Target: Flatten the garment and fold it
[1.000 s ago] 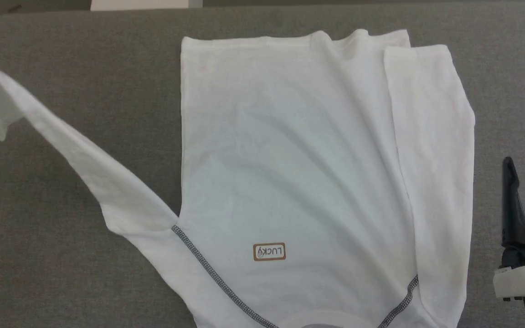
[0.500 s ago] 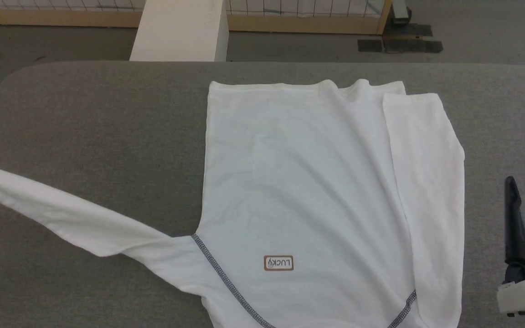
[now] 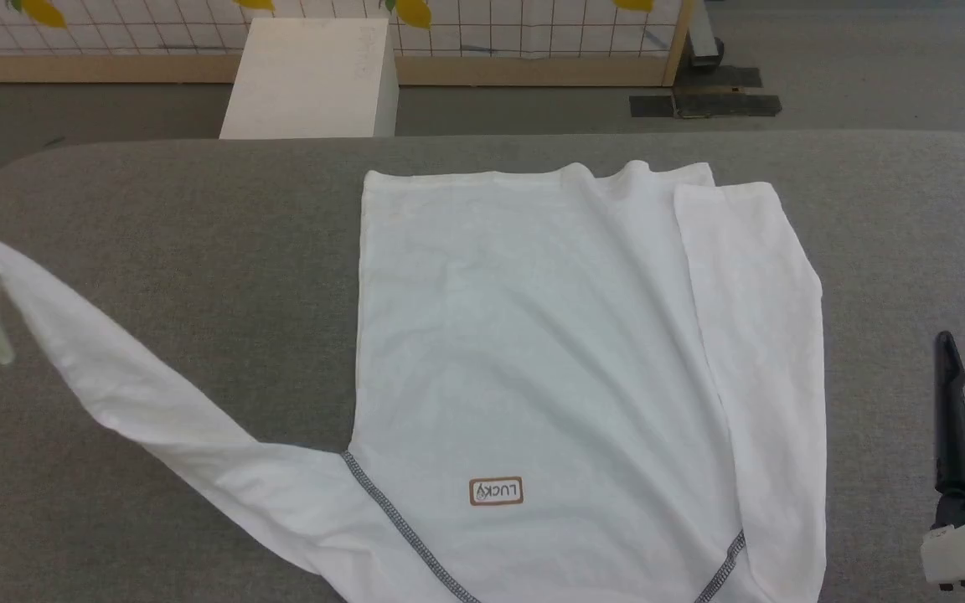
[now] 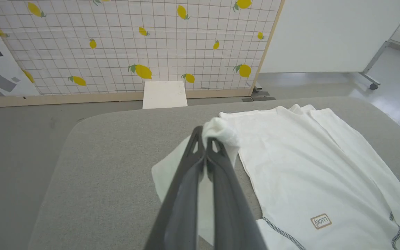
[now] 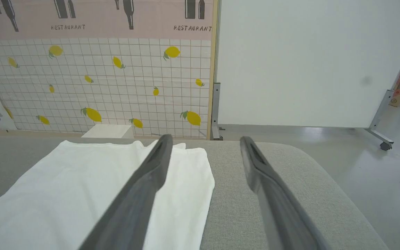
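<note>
At the far left, our left gripper (image 4: 205,137) is clamped on the cuff of the garment (image 3: 549,352). It holds that sleeve (image 3: 139,402) up off the grey table (image 3: 181,218), so the cloth slopes down to the shoulder. Beyond the table's far edge stands a white box (image 3: 307,79). The garment's body lies flat in the middle of the table, hem at the far side. A small brown label (image 3: 496,492) sits near our edge, between two dark zigzag seams. The other sleeve (image 3: 750,335) lies folded along the body's right side. Further right, our right gripper (image 5: 206,139) hovers over the table near the garment's edge, fingers spread wide and holding nothing.
</note>
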Available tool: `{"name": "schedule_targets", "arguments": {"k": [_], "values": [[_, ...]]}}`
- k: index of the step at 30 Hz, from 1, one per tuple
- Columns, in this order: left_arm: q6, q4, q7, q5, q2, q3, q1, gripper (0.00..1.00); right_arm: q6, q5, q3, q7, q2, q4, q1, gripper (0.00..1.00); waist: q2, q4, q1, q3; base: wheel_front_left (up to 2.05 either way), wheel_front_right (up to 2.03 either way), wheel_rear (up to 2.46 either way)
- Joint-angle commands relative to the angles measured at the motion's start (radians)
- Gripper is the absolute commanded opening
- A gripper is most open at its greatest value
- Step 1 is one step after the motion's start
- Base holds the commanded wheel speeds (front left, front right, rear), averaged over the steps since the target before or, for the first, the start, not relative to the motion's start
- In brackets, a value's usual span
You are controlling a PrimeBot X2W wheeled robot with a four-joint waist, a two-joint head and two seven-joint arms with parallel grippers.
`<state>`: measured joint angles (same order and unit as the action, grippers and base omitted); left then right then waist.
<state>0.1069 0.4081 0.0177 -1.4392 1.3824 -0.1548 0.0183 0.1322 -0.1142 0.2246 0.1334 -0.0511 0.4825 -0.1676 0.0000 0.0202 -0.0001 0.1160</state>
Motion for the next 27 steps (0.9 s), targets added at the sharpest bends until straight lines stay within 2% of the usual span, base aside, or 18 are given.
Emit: {"name": "schedule_targets", "arguments": {"k": [1, 6, 10, 12, 14, 18, 21, 23, 27], "values": [[0.001, 0.045, 0.009, 0.018, 0.006, -0.007, -0.009, 0.00, -0.002, 0.002, 0.002, 0.002, 0.001, 0.007, -0.007, 1.00, 0.0000, -0.011, 0.0001, 0.000, 0.00, 0.00, 0.00], [-0.034, 0.228, 0.075, 0.073, -0.020, -0.063, -0.107, 0.00, -0.002, 0.005, 0.017, 0.005, 0.001, 0.014, 0.001, 1.00, 0.0000, -0.027, 0.0001, 0.003, 0.00, 0.00, 0.00], [-0.098, 0.328, 0.174, 0.149, -0.104, -0.162, -0.245, 0.00, -0.002, 0.006, 0.030, 0.006, 0.001, 0.019, 0.014, 1.00, 0.0000, -0.034, 0.0001, 0.011, 0.00, 0.00, 0.00], [-0.128, 0.351, 0.236, 0.204, -0.190, -0.239, -0.334, 0.00, -0.002, 0.005, 0.035, 0.005, 0.001, 0.019, 0.020, 1.00, 0.0000, -0.035, 0.0001, 0.015, 0.00, 0.00, 0.00], [-0.151, 0.343, 0.300, 0.259, -0.308, -0.334, -0.432, 0.00, -0.002, 0.003, 0.041, 0.002, 0.001, 0.018, 0.024, 1.00, 0.0000, -0.034, 0.0001, 0.021, 0.00, 0.00, 0.00], [-0.175, 0.237, 0.392, 0.372, -0.589, -0.527, -0.614, 0.00, -0.002, -0.010, 0.069, -0.007, 0.001, 0.014, 0.030, 1.00, 0.0000, -0.030, 0.0001, 0.032, 0.00, 0.00, 0.00], [-0.187, 0.115, 0.397, 0.454, -0.775, -0.638, -0.700, 0.00, -0.002, -0.009, 0.110, -0.012, 0.001, 0.023, 0.039, 1.00, 0.0000, -0.027, 0.0001, 0.046, 0.00, 0.00, 0.00], [-0.194, 0.037, 0.371, 0.461, -0.883, -0.690, -0.712, 0.00, -0.002, -0.006, 0.131, -0.011, 0.001, 0.029, 0.046, 1.00, 0.0000, -0.028, 0.0001, 0.056, 0.00, 0.00, 0.00], [-0.214, -0.106, 0.325, 0.481, -1.028, -0.788, -0.714, 0.00, -0.002, -0.003, 0.154, -0.007, 0.001, 0.037, 0.065, 1.00, 0.0000, -0.041, 0.0001, 0.073, 0.00, 0.00, 0.00]]}}
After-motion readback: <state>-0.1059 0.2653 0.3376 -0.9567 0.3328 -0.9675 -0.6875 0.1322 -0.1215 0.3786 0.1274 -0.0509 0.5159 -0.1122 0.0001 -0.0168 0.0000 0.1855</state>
